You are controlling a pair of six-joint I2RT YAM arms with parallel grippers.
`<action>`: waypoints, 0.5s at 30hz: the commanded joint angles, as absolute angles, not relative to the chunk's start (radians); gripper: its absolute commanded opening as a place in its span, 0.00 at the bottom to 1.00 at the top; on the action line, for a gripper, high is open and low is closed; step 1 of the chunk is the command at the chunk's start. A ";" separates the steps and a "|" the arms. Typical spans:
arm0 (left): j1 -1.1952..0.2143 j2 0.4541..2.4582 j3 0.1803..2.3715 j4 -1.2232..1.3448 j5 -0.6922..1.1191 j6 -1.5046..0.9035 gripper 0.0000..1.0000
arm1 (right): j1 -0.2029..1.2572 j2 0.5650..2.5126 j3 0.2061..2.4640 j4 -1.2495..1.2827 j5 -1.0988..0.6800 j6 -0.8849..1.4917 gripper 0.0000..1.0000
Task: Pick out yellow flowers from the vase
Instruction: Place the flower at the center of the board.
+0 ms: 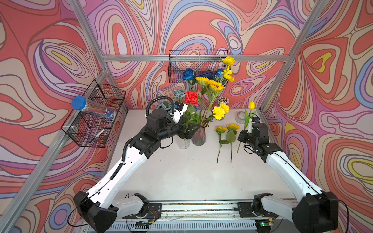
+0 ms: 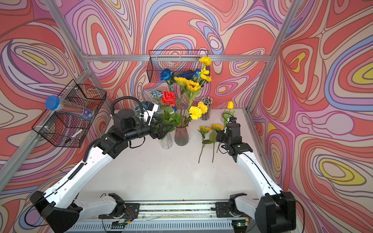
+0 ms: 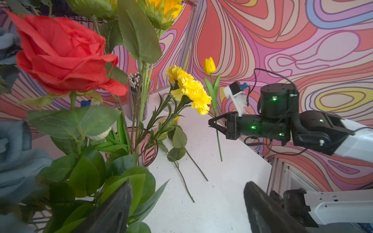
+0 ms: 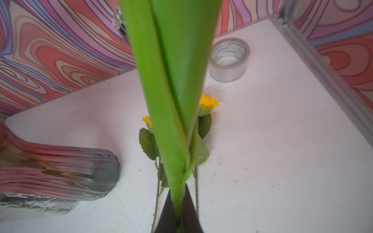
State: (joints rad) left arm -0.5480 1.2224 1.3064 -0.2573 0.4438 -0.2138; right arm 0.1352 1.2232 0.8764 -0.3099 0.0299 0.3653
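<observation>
The right gripper pinches the green stem of a yellow tulip, jaws pressed tight on it. It holds the bloom nearly upright over the white table, just beside two sunflowers lying flat there. The left gripper, jaws spread wide and holding nothing, hovers beside the ribbed glass vase, where taller sunflowers and yellow carnations stand among a red rose and blue roses.
</observation>
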 commanded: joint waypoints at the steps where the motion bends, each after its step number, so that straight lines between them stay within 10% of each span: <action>1: -0.542 1.209 1.319 -0.245 0.457 -0.215 0.88 | 0.133 1.351 0.908 -0.353 -0.096 0.345 0.00; 15: -0.541 1.255 1.345 -0.251 0.512 -0.230 0.87 | 0.133 1.686 0.997 -0.390 -0.258 0.305 0.00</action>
